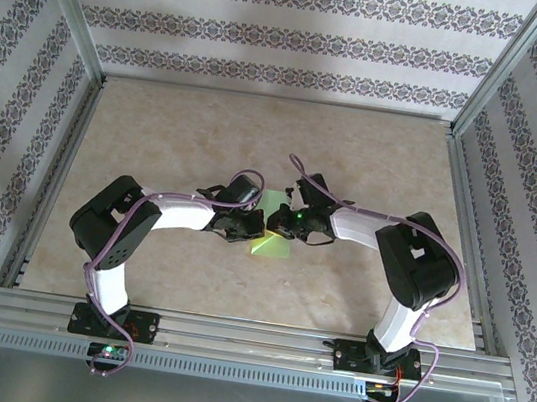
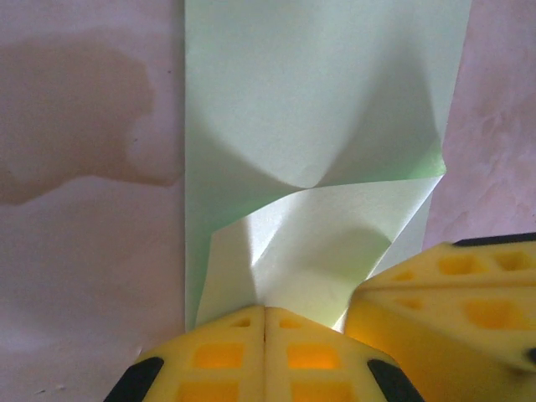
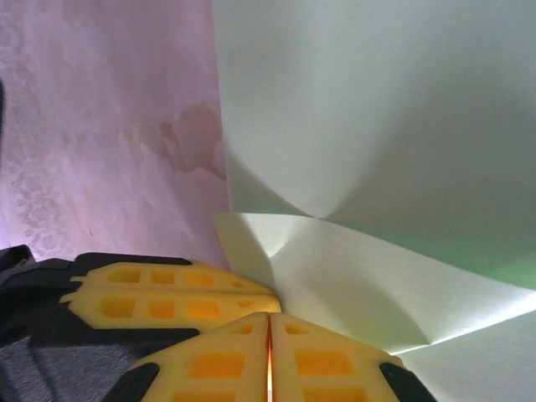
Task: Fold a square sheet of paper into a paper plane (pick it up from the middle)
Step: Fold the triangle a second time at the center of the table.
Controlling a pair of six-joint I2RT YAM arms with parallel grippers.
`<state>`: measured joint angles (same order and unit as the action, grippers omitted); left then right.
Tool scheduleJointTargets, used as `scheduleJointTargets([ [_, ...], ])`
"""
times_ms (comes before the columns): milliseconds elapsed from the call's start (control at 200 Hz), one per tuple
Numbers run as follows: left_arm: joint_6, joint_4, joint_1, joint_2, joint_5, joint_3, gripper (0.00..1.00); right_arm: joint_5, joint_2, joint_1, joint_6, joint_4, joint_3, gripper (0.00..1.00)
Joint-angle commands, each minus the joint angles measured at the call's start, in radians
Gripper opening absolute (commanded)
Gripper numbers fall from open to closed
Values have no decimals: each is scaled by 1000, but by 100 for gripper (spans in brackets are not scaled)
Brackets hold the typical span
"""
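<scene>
Mid-surface, top view: both arms bent inward, wrists meeting nose to nose over the square sheet of paper. The sheet is light green and plain, lying on the beige marbled surface roughly halfway between the two bases, partly hidden under the wrists. Left gripper comes in from the left, right gripper from the right, the two just beside each other. Left wrist view: left gripper has its yellow fingertips pressed together with no gap, pinching a raised flap of the paper at its near edge. The flap lifts off the flat part and creases run up from the pinch to a dimple near the sheet's middle. The right gripper's yellow fingers sit touching the same lifted edge on the right. Right wrist view: right gripper nearly closed, fingertips still closing on the lifted fold of the paper; left gripper's fingers close beside it on the left. Far part of the sheet lies flat on the surface. A darker blotch marks the surface left of the sheet. Patterned wallpaper walls enclose the cell.
</scene>
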<state>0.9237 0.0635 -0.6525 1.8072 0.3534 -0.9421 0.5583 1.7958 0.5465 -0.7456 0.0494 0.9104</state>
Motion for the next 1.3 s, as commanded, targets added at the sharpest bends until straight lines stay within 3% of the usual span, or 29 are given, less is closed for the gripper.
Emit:
scheduleJointTargets([
  [0,-14,33,8,15,-30,2,0,-6,35,5,-21,-17,-19,9],
  [630,-40,143,25,38,-46,26,0,-111,24,-112,-28,-10,-42,8],
  [969,-72,155,27,50,-28,-8,0,-228,-16,-243,-1,136,3,8],
  [1154,-75,157,26,51,-19,-21,0,-138,-99,-210,19,90,-17,9],
  [1294,-74,157,26,47,-16,-22,0,-85,-81,-136,-6,65,-16,9],
])
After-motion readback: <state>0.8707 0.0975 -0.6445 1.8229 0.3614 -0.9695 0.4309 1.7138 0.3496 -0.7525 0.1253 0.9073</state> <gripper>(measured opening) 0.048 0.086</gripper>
